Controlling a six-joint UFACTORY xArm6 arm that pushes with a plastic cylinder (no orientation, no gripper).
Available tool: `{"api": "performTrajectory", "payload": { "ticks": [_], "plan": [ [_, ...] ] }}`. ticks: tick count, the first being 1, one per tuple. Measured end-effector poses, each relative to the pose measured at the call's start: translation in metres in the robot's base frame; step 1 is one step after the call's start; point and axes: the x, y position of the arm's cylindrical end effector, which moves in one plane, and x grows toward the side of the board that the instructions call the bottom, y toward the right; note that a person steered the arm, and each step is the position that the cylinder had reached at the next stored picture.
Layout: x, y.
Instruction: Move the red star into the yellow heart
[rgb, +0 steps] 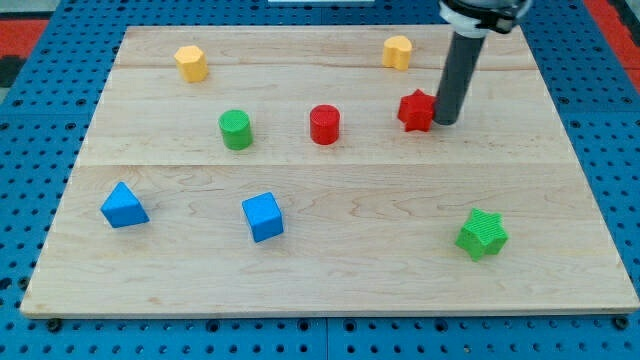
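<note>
The red star (415, 110) lies on the wooden board in the upper right part of the view. The yellow heart (397, 52) sits above it, near the board's top edge, a clear gap apart from the star. My tip (446, 123) rests on the board right against the star's right side, touching or nearly touching it. The dark rod rises from there up to the view's top.
A red cylinder (324, 124) and a green cylinder (236, 130) lie left of the star. A yellow hexagon block (191, 63) is at the top left. A blue triangle (123, 205), a blue cube (263, 217) and a green star (482, 234) lie lower down.
</note>
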Motion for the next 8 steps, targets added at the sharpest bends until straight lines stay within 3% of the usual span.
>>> {"api": "performTrajectory", "payload": {
  "ticks": [2, 3, 6, 8],
  "plan": [
    [-0.085, 0.001],
    [-0.071, -0.019],
    [-0.071, 0.053],
    [-0.067, 0.044]
  ]
}}
